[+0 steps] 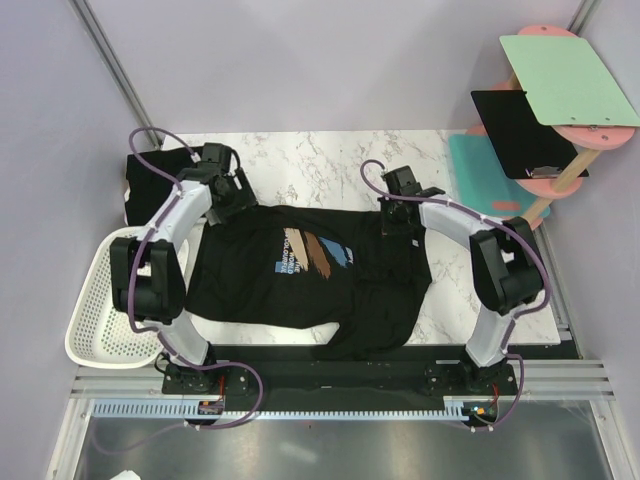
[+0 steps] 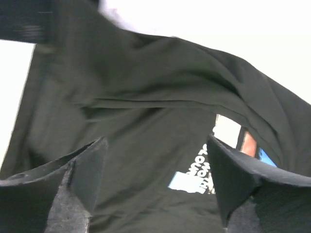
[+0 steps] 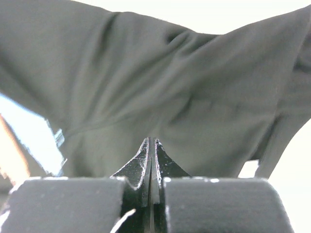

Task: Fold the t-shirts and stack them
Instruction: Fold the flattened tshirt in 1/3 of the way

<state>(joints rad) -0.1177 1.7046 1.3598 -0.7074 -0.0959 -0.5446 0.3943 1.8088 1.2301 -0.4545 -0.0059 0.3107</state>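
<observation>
- One marble bench (image 1: 330, 160).
- Printed black t-shirt (image 1: 260, 290) spread mid-bench.
- Second t-shirt (image 1: 148, 178) folded far left.
- Left pincer (image 1: 238, 198) released, above printed shirt's far-left corner.
- Right pincer (image 1: 393, 218) clenched at its far-right corner; cloth grip unclear.

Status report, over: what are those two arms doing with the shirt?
Left gripper open above printed t-shirt. Right gripper shut at its far edge. Shirt spread out, not yet folded. Nothing blocking.

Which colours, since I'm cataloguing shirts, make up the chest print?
The print is blue, brown and white on the black t-shirt; clearest in the top external view.
</observation>
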